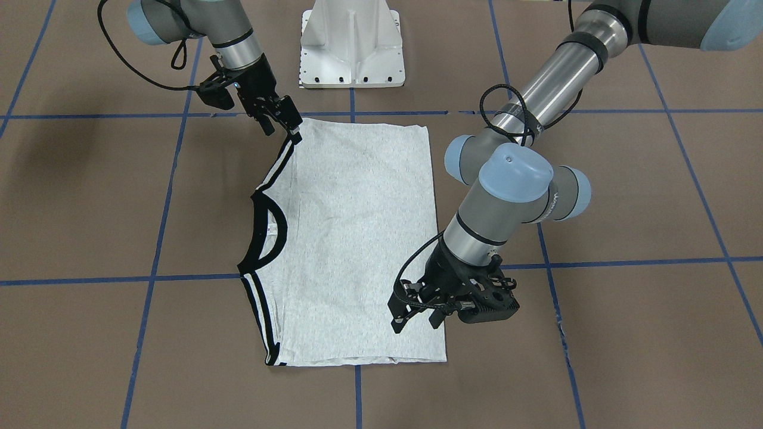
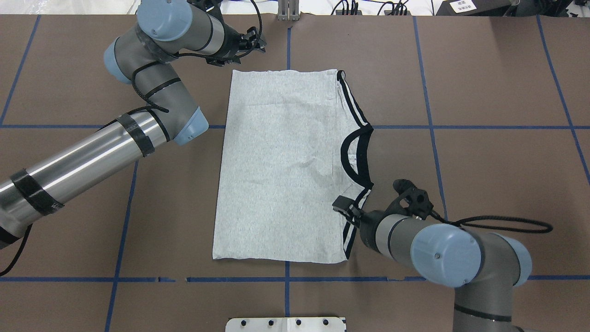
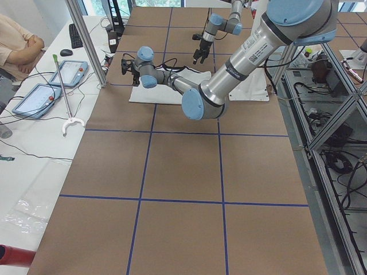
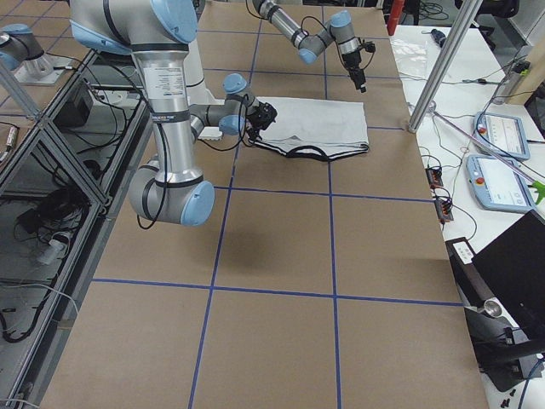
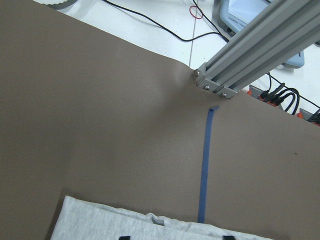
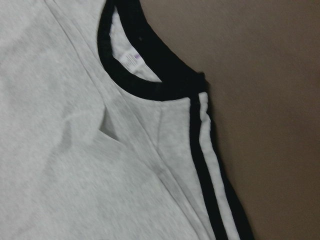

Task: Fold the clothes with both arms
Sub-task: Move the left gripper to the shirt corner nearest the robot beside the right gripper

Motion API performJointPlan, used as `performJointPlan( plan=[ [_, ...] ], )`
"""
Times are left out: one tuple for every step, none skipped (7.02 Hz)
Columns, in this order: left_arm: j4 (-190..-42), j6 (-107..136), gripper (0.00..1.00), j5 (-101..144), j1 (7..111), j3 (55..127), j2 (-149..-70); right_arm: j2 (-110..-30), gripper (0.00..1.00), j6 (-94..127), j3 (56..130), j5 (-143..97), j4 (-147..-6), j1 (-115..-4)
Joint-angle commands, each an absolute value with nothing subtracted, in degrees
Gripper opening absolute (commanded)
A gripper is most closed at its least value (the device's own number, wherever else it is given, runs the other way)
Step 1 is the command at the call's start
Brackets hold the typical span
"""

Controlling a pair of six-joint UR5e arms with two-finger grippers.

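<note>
Closest to the lens in the front-facing view is the left arm [image 1: 512, 179], its blue-capped wrist angled down toward the T-shirt [image 1: 357, 238]. The left gripper [image 1: 415, 322] hangs at the T-shirt's hem corner on the operators' side. Its jaws stand apart and hold nothing; the left wrist view shows only the cloth's edge below them.

The T-shirt lies flat on the brown counter [image 1: 626, 333], folded into a long rectangle. Its hem end is a straight edge. At the other end are the black collar [image 1: 262, 232] and the black shoulder stripes [image 1: 259, 316]. The edge on the operators' side is a little uneven, with the layers showing.

The right gripper [image 1: 281, 130] sits at the T-shirt's shoulder corner on the robot's side, its tips hovering above the striped edge. Its jaws appear parted, though the angle is poor, and the right wrist view shows no cloth pinched.

Bare counter crossed by blue tape lines [image 1: 596, 262] surrounds the T-shirt on every side. The white pedestal base [image 1: 351, 47] stands near the T-shirt's robot-side edge but apart from it.
</note>
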State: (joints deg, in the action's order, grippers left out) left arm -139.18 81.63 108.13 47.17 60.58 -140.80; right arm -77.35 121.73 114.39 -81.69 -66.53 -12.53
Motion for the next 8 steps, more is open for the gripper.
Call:
performJointPlan(
  plan=[
    [-138.6, 81.65, 0.79, 108.9, 47.2, 62.58, -139.57, -77.17, 1.0, 128.99, 113.74, -78.15, -69.69, -5.47],
    [-138.6, 81.74, 0.79, 108.9, 47.28, 62.75, -139.48, -77.08, 1.0, 129.72, 113.9, -78.13, -70.83, -5.1],
    [-138.52, 81.74, 0.79, 108.9, 47.2, 62.84, -139.48, -76.99, 0.99, 129.81, 113.73, -78.05, -71.01, -5.1],
    [-138.52, 81.74, 0.79, 108.81, 47.28, 63.36, -139.31, -76.21, 0.98, 129.9, 113.12, -77.96, -71.1, -5.36],
    [-138.6, 81.74, 0.79, 108.81, 47.2, 64.15, -138.18, -75.68, 0.96, 130.51, 112.77, -77.96, -71.1, -6.58],
    [-138.6, 81.74, 0.79, 108.81, 47.2, 65.55, -136.68, -74.72, 0.92, 130.52, 112.07, -77.96, -71.19, -7.2],
    [-138.52, 81.74, 0.79, 108.9, 47.2, 65.65, -136.5, -74.53, 0.91, 130.52, 110.84, -77.96, -71.19, -7.56],
    [-138.6, 81.65, 0.79, 108.81, 47.2, 65.65, -136.49, -74.53, 0.9, 130.52, 110.74, -78.05, -71.19, -7.56]
  ],
)
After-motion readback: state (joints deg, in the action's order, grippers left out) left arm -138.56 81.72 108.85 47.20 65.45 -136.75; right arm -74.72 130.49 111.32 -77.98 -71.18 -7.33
